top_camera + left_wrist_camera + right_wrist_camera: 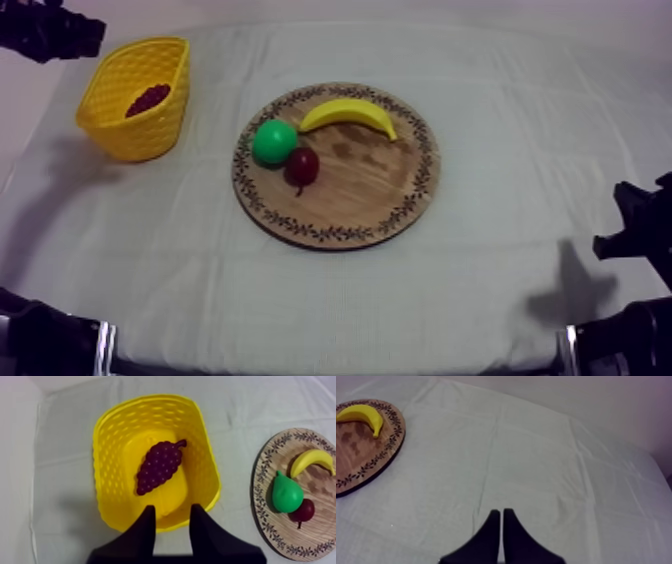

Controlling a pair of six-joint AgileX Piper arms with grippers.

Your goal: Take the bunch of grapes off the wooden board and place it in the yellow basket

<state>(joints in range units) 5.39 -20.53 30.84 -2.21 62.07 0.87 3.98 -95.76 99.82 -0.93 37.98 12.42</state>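
As the top view looks down on the tabletop (200, 290), the yellow basket (150, 135) stands at the upper left of the frame with the bunch of grapes (148, 99) lying inside it. The round wooden board (370, 190) sits at the centre, well apart from the basket. On it lie a banana (350, 113) toward the upper rim, a green pear (273, 141) at the left, and a small red fruit (303, 165) just beside the pear. The left arm (45, 30) is a black shape in the upper left corner, near the basket; part of the right arm (640, 225) shows at the right edge.

Left wrist view: the left tool (173, 508) hangs over the basket's near rim, its fingers apart with nothing between them. The grapes lie on the basket floor, stem toward the board beside the basket.

Right wrist view: the right tool (501, 511) is over bare tabletop, fingers pressed together in a narrow wedge, gripping nothing. The board's edge, with the banana, is well apart from it.
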